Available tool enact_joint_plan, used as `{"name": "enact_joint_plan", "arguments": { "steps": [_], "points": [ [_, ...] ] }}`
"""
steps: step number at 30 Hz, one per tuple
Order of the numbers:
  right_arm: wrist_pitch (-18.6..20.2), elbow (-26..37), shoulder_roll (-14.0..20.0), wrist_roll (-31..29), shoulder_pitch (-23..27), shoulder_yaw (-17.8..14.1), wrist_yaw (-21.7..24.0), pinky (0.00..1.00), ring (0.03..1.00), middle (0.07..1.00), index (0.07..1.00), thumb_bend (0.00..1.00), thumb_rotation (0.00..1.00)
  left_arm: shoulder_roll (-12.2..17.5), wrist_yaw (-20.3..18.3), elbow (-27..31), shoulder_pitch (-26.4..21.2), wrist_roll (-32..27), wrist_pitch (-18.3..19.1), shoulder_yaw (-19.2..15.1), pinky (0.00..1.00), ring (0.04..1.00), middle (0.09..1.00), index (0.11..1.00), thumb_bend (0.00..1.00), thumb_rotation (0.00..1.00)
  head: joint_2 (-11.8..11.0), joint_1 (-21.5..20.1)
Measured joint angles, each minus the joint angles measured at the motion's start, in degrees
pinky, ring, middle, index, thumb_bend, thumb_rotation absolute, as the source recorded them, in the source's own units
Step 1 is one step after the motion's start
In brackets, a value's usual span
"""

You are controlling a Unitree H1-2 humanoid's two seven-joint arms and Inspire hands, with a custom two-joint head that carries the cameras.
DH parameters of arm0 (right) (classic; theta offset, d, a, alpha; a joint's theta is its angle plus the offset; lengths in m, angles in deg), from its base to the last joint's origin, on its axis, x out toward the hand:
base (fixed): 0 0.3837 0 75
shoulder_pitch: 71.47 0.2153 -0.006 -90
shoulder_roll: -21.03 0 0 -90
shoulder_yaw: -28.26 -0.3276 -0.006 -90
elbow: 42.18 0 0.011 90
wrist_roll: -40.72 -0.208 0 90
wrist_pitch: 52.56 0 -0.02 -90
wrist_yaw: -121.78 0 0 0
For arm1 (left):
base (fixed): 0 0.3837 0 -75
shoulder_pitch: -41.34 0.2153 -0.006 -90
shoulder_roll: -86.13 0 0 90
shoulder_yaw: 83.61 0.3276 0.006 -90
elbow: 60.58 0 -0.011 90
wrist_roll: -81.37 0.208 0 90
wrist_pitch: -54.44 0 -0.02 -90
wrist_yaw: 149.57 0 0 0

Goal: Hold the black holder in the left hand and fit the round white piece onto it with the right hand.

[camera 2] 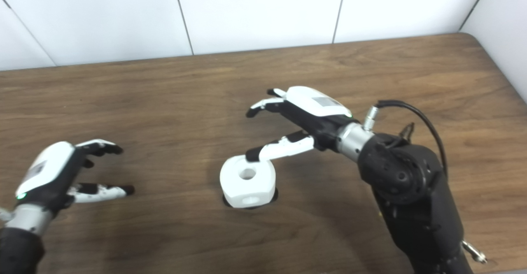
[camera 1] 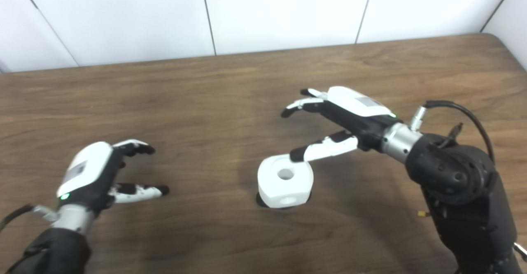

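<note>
Round white plastic piece (camera 1: 285, 180) seated on black holder (camera 1: 261, 201), just below right hand (camera 1: 343, 115) thumb; fingers (camera 1: 297, 104) released. Left hand (camera 1: 92, 171) fingers released too, part shut.

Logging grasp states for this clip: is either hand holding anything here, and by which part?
Nothing is held. The left hand is part shut and the right hand is open. The round white piece stands on the table over a black base, below the right thumb.

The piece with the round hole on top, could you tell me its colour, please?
White, over a black base; clearest in the left eye view.
</note>
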Motion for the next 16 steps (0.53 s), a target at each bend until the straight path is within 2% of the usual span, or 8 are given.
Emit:
{"name": "enact_joint_plan", "arguments": {
  "steps": [4,7,8,10,12,13,15,16],
  "points": [
    [0.01,0.07,-0.51,-3.61,-3.41,-3.65,-2.11,0.88,0.938,0.879,0.814,0.72,1.00,-3.83,4.18,-1.80,0.61,-14.95,0.35,-5.92,0.69,0.757,0.794,0.821,0.67,0.32,-0.18,-0.18],
    [0.01,0.11,-1.16,-6.40,-6.84,-5.99,-5.49,0.90,0.921,0.894,0.834,0.68,1.00,-4.24,7.11,-3.92,1.85,-21.08,-1.98,-6.53,0.66,0.745,0.783,0.808,0.54,0.46,-0.18,-0.44],
    [0.01,0.11,-1.27,-7.40,-7.93,-6.64,-6.69,0.91,0.927,0.912,0.857,0.68,1.00,-4.12,7.78,-4.28,2.36,-22.46,-2.30,-6.54,0.67,0.758,0.794,0.816,0.51,0.55,-0.18,-0.44],
    [0.03,0.11,-1.88,-10.08,-10.86,-8.71,-9.91,0.94,0.943,0.943,0.893,0.67,1.00,-4.12,8.64,-4.41,3.16,-26.18,-2.41,-6.59,0.71,0.789,0.819,0.834,0.47,0.65,-0.18,-0.35],
    [0.05,0.12,-3.17,-12.29,-13.47,-10.15,-12.78,0.92,0.951,0.967,0.934,0.64,1.00,-4.88,9.52,-4.37,4.01,-31.69,-1.52,-7.00,0.83,0.862,0.883,0.869,0.46,0.76,-0.09,-0.35],
    [0.05,0.10,-3.89,-13.03,-14.72,-10.56,-14.12,0.92,0.952,0.970,0.941,0.63,1.00,-5.69,9.93,-4.30,4.30,-34.41,-0.62,-7.25,0.85,0.873,0.892,0.874,0.45,0.78,-0.09,-0.35],
    [-0.11,0.00,-5.68,-15.71,-17.20,-11.34,-17.28,0.94,0.967,0.985,0.973,0.60,1.00,-7.81,11.22,-3.63,5.32,-38.31,1.11,-6.93,0.92,0.936,0.948,0.920,0.46,0.92,-0.09,-0.35],
    [-0.15,-0.08,-7.00,-17.02,-18.44,-11.89,-19.07,0.94,0.970,0.987,0.978,0.60,1.00,-9.19,12.06,-2.78,6.26,-39.54,1.46,-6.45,0.93,0.947,0.957,0.927,0.46,0.94,0.00,-0.26]
  ]
}}
